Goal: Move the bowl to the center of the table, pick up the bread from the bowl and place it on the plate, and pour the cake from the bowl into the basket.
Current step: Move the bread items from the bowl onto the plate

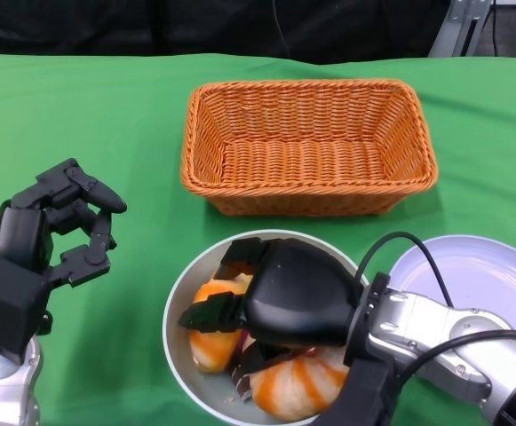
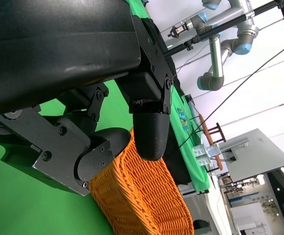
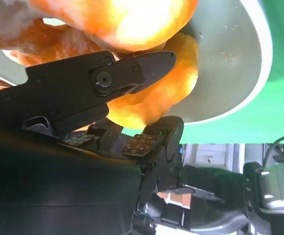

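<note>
Bread [image 1: 215,342] in bowl [image 1: 179,306], between right hand [image 1: 275,293] fingers [image 3: 132,73].

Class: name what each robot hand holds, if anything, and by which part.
The left hand holds nothing. The right hand, inside the bowl, is still open at an orange bread piece, not yet holding it.

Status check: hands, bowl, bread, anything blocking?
Left hand shut, idle. Right hand down in bowl, fingers around bread, not yet gripping. Plate partly blocked by right arm, basket unobstructed.
</note>
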`<state>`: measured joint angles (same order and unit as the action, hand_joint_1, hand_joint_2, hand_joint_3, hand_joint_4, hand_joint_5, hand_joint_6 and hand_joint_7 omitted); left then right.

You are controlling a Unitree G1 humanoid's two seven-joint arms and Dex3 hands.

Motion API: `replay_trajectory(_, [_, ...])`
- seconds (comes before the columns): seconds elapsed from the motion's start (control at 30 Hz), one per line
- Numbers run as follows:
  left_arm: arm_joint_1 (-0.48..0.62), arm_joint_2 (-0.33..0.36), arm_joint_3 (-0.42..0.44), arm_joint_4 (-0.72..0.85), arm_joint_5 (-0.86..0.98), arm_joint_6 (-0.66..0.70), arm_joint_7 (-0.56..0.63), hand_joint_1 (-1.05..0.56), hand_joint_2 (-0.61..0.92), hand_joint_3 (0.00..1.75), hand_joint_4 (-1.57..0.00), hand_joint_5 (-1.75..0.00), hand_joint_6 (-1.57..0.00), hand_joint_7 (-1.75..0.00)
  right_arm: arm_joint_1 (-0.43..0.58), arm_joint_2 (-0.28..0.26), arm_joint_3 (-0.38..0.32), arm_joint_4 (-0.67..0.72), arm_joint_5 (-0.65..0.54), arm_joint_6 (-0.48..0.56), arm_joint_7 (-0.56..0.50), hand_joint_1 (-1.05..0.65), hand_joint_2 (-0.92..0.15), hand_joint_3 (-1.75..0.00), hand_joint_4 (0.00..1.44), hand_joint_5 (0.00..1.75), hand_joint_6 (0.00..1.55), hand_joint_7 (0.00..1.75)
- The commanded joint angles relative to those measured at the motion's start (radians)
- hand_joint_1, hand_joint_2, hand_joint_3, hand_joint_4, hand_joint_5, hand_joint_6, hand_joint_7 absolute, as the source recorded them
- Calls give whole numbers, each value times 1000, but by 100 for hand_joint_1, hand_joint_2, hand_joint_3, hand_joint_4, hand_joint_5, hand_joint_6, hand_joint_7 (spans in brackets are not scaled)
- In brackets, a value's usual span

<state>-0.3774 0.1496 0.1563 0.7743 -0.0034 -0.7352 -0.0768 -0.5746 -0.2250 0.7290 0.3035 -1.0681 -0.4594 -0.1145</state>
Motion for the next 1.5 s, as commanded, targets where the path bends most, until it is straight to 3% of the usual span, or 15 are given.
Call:
replay_trajectory(0.03, [15, 22, -1, -13, -3, -4, -4, -3, 56, 111, -78, -159, -77, -139, 4, -9, 27, 36, -18, 43, 77, -55, -92, -4, 52, 86, 75, 0])
replay_trajectory(0.1, [14, 22, 0, -22, -10, -7, -11, -3, 56, 111, -78, -159, -78, -139, -2, -1, 37, 53, -24, 63, 92, -55, -92, -4, 52, 86, 74, 0])
replay_trajectory(0.23, [15, 19, 3, -45, -27, -9, -24, -3, 55, 114, -79, -157, -80, -139, -20, 16, 66, 99, -39, 92, 90, -61, -91, -1, 61, 66, 74, 0])
replay_trajectory(0.5, [20, 13, 4, -61, -23, -9, -16, -3, 54, 115, -79, -157, -79, -140, -31, 29, 101, 132, -51, 107, 55, -62, -91, 0, 65, 60, 74, 0])
replay_trajectory(0.53, [21, 9, 4, -68, -18, -13, -7, -3, 54, 115, -79, -158, -79, -140, -34, 40, 117, 152, -67, 112, 34, -51, -89, 0, 67, 61, 71, 0])
replay_trajectory(0.63, [27, 0, 5, -91, -23, -3, -2, -4, 54, 116, -79, -159, -78, -140, -38, 59, 146, 189, -85, 125, -3, -43, -87, 0, 67, 63, 73, 2])
replay_trajectory(0.9, [32, -14, 11, -113, -44, 13, -10, -4, 53, 117, -77, -160, -77, -141, -40, 72, 164, 237, -63, 125, -65, -35, -85, 0, 72, 69, 82, 4])
replay_trajectory(0.93, [29, -14, 12, -107, -45, 9, -9, -4, 53, 117, -77, -160, -77, -141, -41, 71, 162, 247, -57, 113, -96, -35, -85, 0, 72, 69, 82, 3])
replay_trajectory(1.0, [23, -13, 14, -94, -47, 1, -7, -3, 53, 116, -78, -160, -78, -141, -43, 72, 157, 274, -47, 88, -174, -33, -84, 0, 84, 53, 94, 3])
replay_trajectory(1.07, [19, -10, 15, -83, -39, -9, -1, -4, 54, 116, -78, -159, -77, -142, -51, 75, 157, 306, -46, 66, -251, -31, -84, 0, 95, 51, 105, 6])
replay_trajectory(1.27, [10, -7, 16, -57, -32, -28, 5, -3, 54, 115, -78, -159, -77, -142, -75, 86, 164, 381, -49, 30, -401, -32, -85, -1, 100, 51, 110, 6])
replay_trajectory(1.37, [4, -5, 15, -38, -15, -39, 22, -2, 54, 116, -79, -157, -79, -136, -88, 93, 154, 429, -38, -7, -518, -29, -89, 0, 84, 94, 113, 6])
replay_trajectory(1.5, [-3, -5, 15, -21, -2, -54, 38, -2, 55, 115, -79, -156, -80, -134, -108, 97, 153, 482, -38, -37, -615, -29, -88, 0, 74, 127, 114, 8])
